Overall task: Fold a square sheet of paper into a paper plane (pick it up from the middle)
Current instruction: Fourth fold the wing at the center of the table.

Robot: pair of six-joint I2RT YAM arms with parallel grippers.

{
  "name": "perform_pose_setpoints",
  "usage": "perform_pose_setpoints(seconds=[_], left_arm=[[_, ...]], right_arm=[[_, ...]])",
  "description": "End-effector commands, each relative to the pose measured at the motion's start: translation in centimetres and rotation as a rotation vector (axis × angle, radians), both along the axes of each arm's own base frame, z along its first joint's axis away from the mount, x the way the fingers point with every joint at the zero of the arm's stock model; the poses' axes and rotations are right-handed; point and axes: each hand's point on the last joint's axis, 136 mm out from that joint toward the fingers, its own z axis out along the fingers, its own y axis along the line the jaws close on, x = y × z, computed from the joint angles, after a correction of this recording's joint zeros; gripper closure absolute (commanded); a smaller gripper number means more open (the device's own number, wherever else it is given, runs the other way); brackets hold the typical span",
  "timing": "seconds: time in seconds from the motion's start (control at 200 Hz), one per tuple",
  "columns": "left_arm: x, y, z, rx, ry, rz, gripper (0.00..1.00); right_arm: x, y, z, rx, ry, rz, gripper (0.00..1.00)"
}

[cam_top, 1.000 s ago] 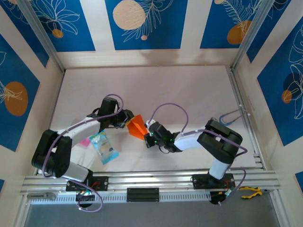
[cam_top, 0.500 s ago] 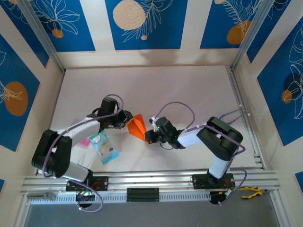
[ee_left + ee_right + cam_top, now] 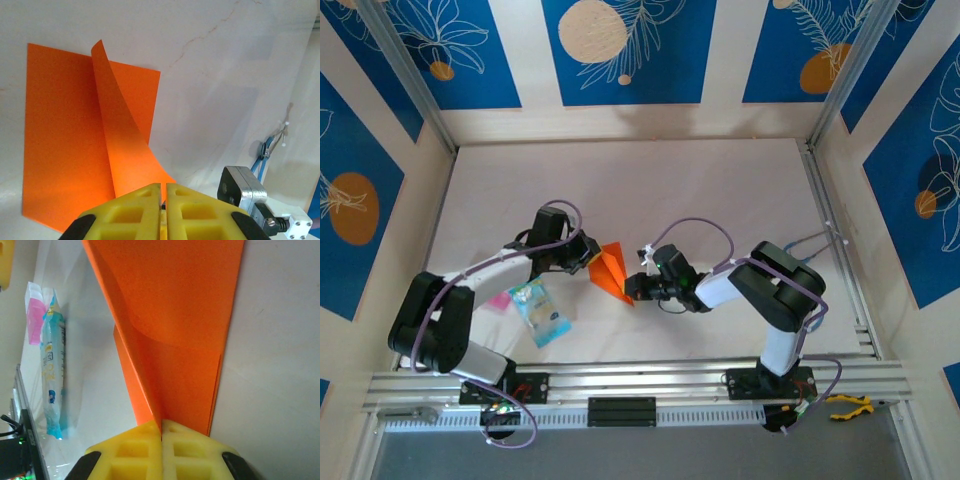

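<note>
The orange square sheet of paper (image 3: 610, 272) lies folded on the white table between my two grippers, with one flap standing up. In the left wrist view that raised flap (image 3: 120, 135) curves down into my left gripper (image 3: 163, 189), whose yellow jaws are pressed onto its corner. My left gripper (image 3: 590, 260) sits at the paper's left edge. My right gripper (image 3: 633, 287) is at the paper's lower right tip. In the right wrist view its jaws (image 3: 161, 426) are shut on a raised crease of the paper (image 3: 175, 315).
A blue and clear plastic packet (image 3: 538, 310) (image 3: 50, 375) lies left of the paper, with a small pink item (image 3: 500, 301) beside it. Blue-handled pliers lie at the table's right edge. Yellow-handled pliers (image 3: 848, 405) rest on the front rail.
My left gripper's jaws have closed onto the paper's flap. My right gripper has turned while holding the paper's tip. The packet has stayed put.
</note>
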Motion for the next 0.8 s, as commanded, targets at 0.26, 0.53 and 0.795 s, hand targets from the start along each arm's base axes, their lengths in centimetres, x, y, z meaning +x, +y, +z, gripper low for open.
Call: perform_pose_setpoints(seconds=[0.26,0.53,0.795], left_arm=[[0.0,-1.1,-1.3,-0.069,0.031,-0.045,0.92],[0.4,-2.6,-2.3,-0.100,0.054,-0.087,0.93],[0.4,-4.4,-3.4,-0.115,0.075,-0.134,0.93]], right_arm=[[-0.4,-0.8,-1.3,0.009,0.079,-0.063,0.96],[-0.6,-1.0,-1.9,0.009,0.113,-0.097,0.96],[-0.6,-1.3,-2.1,0.000,0.123,-0.114,0.96]])
